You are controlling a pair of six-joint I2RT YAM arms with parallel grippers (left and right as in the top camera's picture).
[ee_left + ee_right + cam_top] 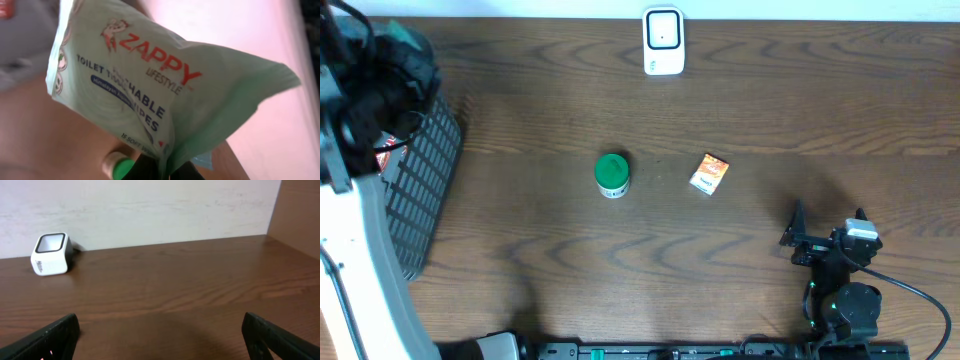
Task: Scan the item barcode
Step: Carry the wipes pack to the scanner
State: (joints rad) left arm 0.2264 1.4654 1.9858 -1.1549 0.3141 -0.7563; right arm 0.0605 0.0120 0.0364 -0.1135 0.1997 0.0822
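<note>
My left gripper is shut on the bottom edge of a pale green pack of Zappy wipes, which fills the left wrist view with its printed face toward the camera. No barcode shows on that face. From overhead the pack hangs at the far left, above the basket, partly hidden by the arm. The white scanner stands at the table's back edge and shows in the right wrist view as the scanner at far left. My right gripper rests open at the front right, its gap empty.
A green-lidded tub and a small orange packet lie mid-table. The tub's lid shows below the pack. A grey plastic basket sits at the left edge with a red item inside.
</note>
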